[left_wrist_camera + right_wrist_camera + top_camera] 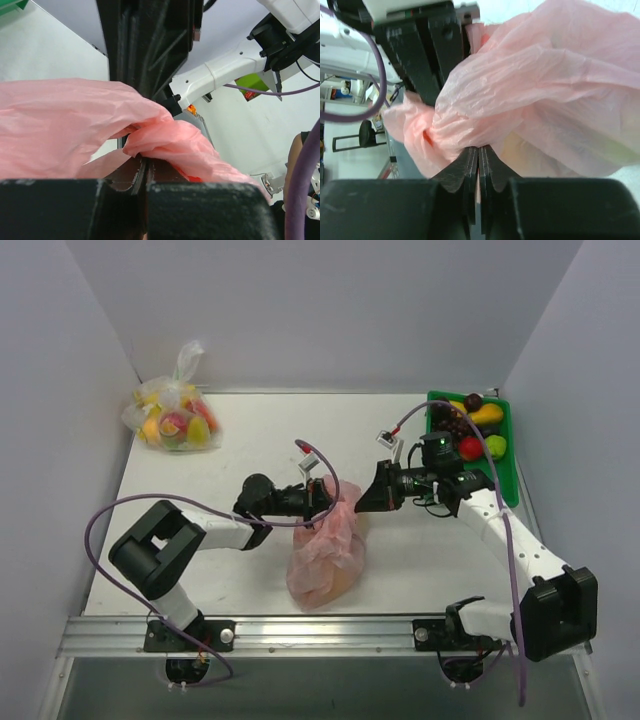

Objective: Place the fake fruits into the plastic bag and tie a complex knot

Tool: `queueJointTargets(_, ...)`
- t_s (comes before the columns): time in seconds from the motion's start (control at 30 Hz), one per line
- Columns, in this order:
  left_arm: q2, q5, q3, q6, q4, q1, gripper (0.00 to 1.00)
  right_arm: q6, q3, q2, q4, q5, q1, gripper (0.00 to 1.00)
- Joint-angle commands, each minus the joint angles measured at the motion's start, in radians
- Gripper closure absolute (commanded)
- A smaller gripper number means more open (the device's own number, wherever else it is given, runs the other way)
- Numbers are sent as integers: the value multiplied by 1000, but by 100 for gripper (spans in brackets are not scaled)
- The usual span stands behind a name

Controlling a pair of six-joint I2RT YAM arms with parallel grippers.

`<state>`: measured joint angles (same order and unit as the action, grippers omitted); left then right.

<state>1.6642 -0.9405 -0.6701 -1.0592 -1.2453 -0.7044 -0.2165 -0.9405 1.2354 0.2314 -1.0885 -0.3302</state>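
Observation:
The pink plastic bag [325,555] sits mid-table with its bulging body toward the near edge; a yellowish shape shows through its wall [600,150]. Its top is drawn up between both grippers. My left gripper [320,498] is shut on a fold of pink plastic [150,140], which sits pinched between its fingertips. From the right, my right gripper [360,500] is shut on the bag's bunched top [470,120]. A tight pink twist [425,132] shows beside its jaws; whether it is a knot I cannot tell. More fake fruits, a banana [487,414], red apple [471,448] and green apple [496,446], lie in the tray.
A green tray [510,465] stands at the back right, just behind my right arm. A clear bag of yellow-red fruit [175,420] rests in the back left corner. White walls close in the table on three sides.

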Motion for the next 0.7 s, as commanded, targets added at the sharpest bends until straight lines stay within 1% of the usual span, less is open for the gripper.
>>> queueJointTargets(0.0, -7, -30, -17, 25, -71, -47, 100, -108, -17, 19, -187, 12, -16, 98)
queueJointTargets(0.07, -3, -24, -14, 27, -77, -56, 100, -155, -20, 35, -256, 27, -29, 100)
queueJointTargets(0.2, 0, -8, -8, 41, -80, -66, 100, -227, -12, 53, -349, 44, -36, 100)
queueJointTargets(0.3, 9, 15, -16, 45, -75, -50, 100, -227, 14, 38, -350, 35, -52, 99)
queueJointTargets(0.33, 14, 25, -20, 44, -74, -35, 100, -218, 23, 18, -316, 30, -55, 86)
queueJointTargets(0.37, 17, 35, -29, 45, -68, -26, 100, -192, 41, 6, -291, 16, -58, 79)
queueJointTargets(0.4, 19, 42, -34, 45, -63, -15, 100, -182, 51, -8, -271, 12, -56, 75)
queueJointTargets(0.43, 22, 46, -39, 45, -59, 0, 100, -172, 60, -23, -236, 9, -55, 67)
queueJointTargets(0.47, 23, 49, -42, 45, -54, 6, 100, -155, 74, -57, -201, 7, -47, 62)
queueJointTargets(0.53, 29, 51, -49, 44, -52, 14, 100, -115, 83, -89, -138, 3, -33, 56)
queueJointTargets(0.67, 29, 45, -51, 33, -52, 11, 100, -63, 88, -152, -41, -14, 26, 55)
